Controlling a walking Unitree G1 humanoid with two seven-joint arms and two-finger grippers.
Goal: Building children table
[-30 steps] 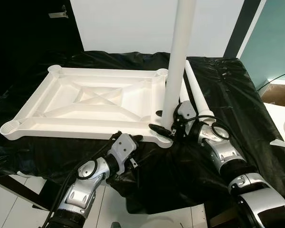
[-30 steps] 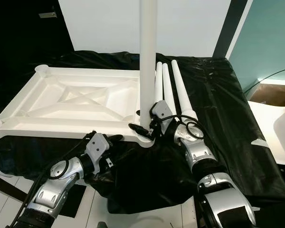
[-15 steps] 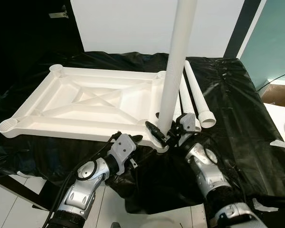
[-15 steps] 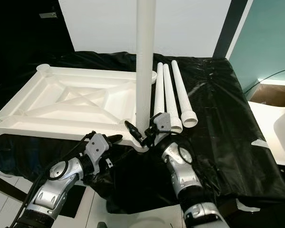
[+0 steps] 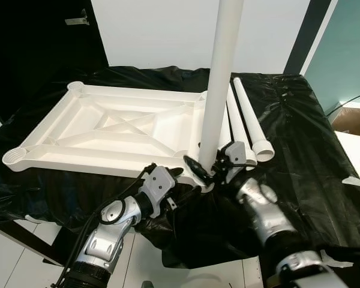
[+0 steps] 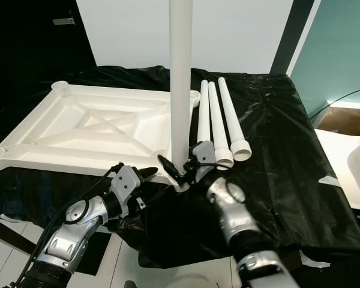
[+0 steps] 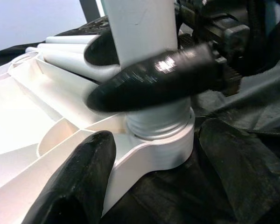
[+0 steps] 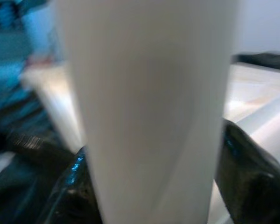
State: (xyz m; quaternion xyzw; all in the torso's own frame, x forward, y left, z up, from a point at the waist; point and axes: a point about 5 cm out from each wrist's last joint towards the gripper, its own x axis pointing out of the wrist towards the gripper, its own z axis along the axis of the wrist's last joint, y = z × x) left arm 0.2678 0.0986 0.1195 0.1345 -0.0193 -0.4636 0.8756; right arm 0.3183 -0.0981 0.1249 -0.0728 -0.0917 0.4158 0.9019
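Note:
The white tabletop (image 5: 108, 129) lies upside down on the black-covered surface. One white leg (image 5: 219, 90) stands upright in the socket (image 7: 163, 140) at its near right corner. My right gripper (image 5: 211, 168) is shut on this leg just above the socket, and its fingers (image 8: 247, 177) wrap the leg (image 8: 149, 116) on both sides. My left gripper (image 5: 171, 177) sits at the tabletop's front edge beside that corner. It is open, with its fingers (image 7: 74, 186) spread to either side of the corner. Three loose legs (image 6: 219, 123) lie side by side to the right of the tabletop.
The black cloth (image 5: 294, 138) hangs over the surface's front edge, with white floor (image 5: 138, 264) below. A dark doorway (image 5: 36, 42) stands at the back left. A cardboard box (image 5: 354, 120) and a white object (image 6: 354, 174) are at the far right.
My right forearm has swung from the right side toward the front while the gripper stays on the leg's base. The whole view shifted slightly. The left gripper stays put.

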